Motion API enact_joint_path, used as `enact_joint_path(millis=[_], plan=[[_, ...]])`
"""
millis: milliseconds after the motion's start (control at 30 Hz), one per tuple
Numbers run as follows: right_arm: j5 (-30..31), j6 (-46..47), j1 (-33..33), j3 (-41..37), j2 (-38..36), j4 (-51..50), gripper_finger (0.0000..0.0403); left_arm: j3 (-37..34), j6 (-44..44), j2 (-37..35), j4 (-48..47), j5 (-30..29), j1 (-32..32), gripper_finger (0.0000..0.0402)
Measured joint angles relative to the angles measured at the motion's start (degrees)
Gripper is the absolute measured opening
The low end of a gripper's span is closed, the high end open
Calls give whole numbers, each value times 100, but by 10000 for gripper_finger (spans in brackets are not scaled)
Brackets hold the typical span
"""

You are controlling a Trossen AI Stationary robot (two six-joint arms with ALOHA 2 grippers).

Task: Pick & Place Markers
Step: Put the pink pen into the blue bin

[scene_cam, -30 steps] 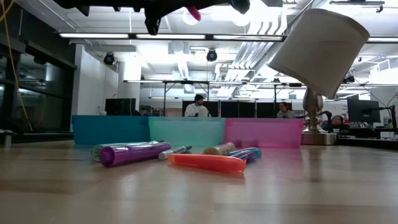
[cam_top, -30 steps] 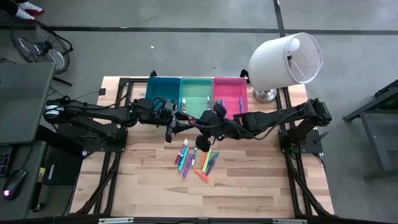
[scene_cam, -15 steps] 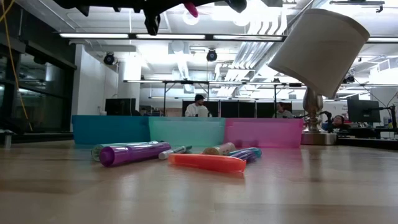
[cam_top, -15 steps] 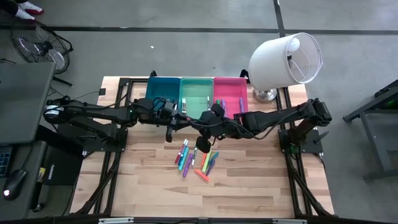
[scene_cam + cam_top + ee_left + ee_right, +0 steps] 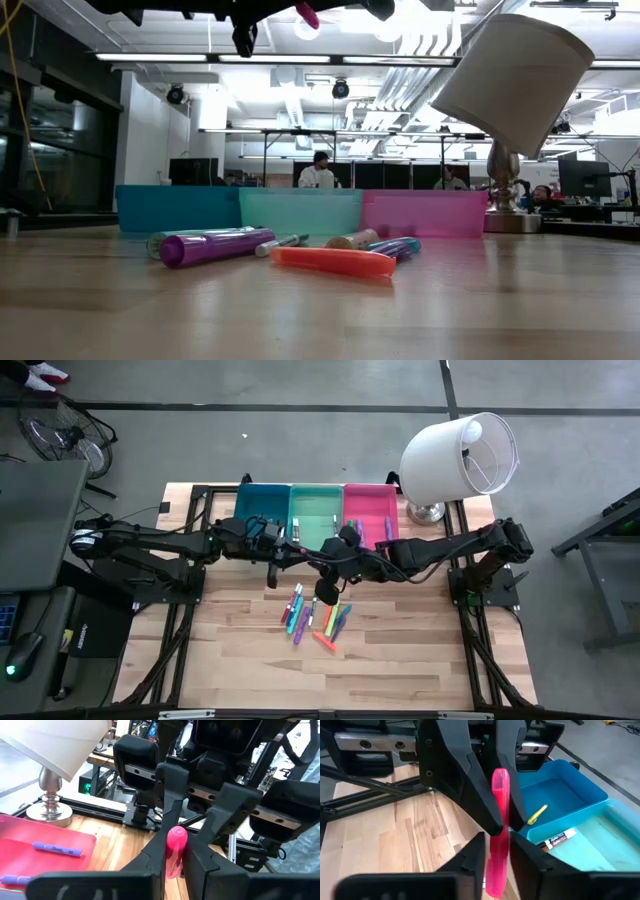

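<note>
High above the table's middle my two grippers meet tip to tip. A pink marker (image 5: pixel 499 830) stands between them, with my left gripper (image 5: pixel 174 866) shut on it. My right gripper (image 5: pixel 498 857) comes from the right. Its fingers stand open on either side of the same marker, a thin gap on each side. In the high view they are my left gripper (image 5: pixel 300 555) and my right gripper (image 5: pixel 332 558). Several markers (image 5: pixel 315 615) lie on their sides in a loose pile on the wood below. My left gripper pinches the pink marker's barrel (image 5: pixel 173 862) between its two fingers. The fingers (image 5: pixel 470 790) come level from the table's left and lie across the marker. The marker stands roughly upright, lifted far clear of the table, its lower end (image 5: pixel 308 15) sticking out under the grippers.
Three bins stand in a row at the far edge: blue (image 5: pixel 265 495), mint green (image 5: pixel 317 495) and pink (image 5: pixel 370 495). Each has a marker or more inside. A white-shaded lamp (image 5: pixel 460 455) stands at the far right. The nearest part of the table (image 5: pixel 330 680) is bare wood.
</note>
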Motion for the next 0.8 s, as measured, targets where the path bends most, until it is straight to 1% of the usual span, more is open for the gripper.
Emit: enact_joint_path(millis=[167, 267, 400, 467, 567, 800], plan=[[-4, 103, 0, 0, -5, -160, 132, 0, -2, 3, -11, -139, -2, 33], [55, 278, -2, 2, -77, -432, 152, 0, 0, 3, -22, -338, 0, 33], [383, 787, -2, 2, -340, -1237, 168, 9, -19, -19, -288, -682, 109, 33], [638, 1164, -2, 4, -503, -1797, 172, 57, -149, -93, -792, -908, 226, 33], [790, 1730, -2, 4, -731, -2599, 173, 189, -285, -226, -1543, -1189, 505, 33], [791, 2718, 69, 7, -996, -4156, 174, 673, -932, -321, -3646, -1289, 1552, 33]])
